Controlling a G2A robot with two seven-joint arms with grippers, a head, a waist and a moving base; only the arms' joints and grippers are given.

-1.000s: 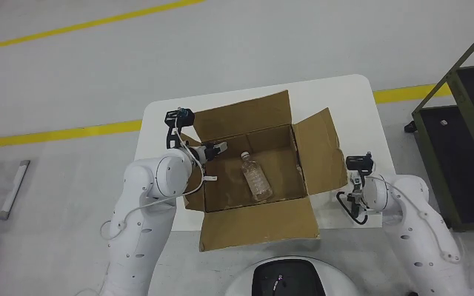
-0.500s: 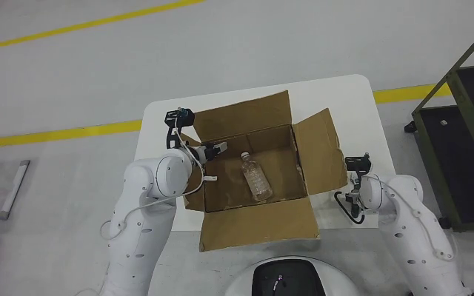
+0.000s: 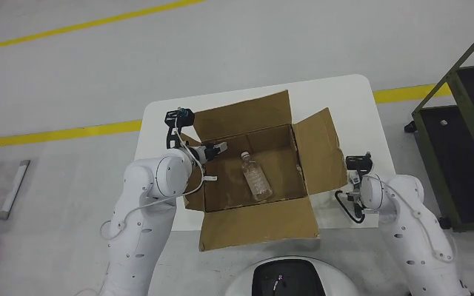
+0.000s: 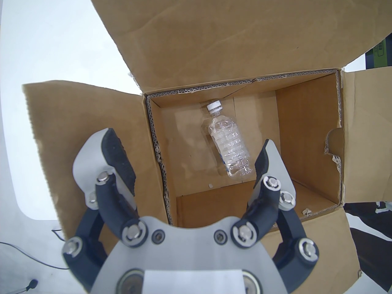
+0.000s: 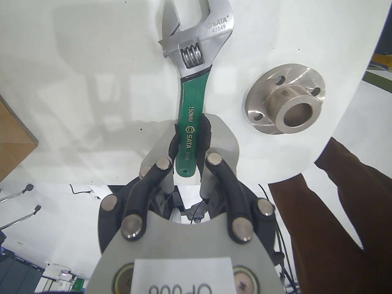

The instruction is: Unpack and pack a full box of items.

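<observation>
Wrench [image 5: 193, 71] is pinched by R gripper [image 5: 190, 137], closed further at frame right vs 1 s ago, hinting packing; L gripper [image 4: 188, 142] is held spread above box [image 3: 244, 118] w/ bottle [image 4: 228, 148].

White table [image 3: 348, 96] w/ open cardboard box [image 3: 255, 226] mid-top, metal flange [image 5: 284, 99] nr right edge.

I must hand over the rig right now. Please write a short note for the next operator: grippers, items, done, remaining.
Left gripper: open, empty, above the box at its side flap.
Right gripper: shut on the green-handled wrench, over the table beside the box.
Items: bottle lies on the box floor; metal flange rests on the table near the wrench head.
Done: wrench and flange are outside the box.
To do: bottle not yet taken out; repacking probably follows.
</observation>
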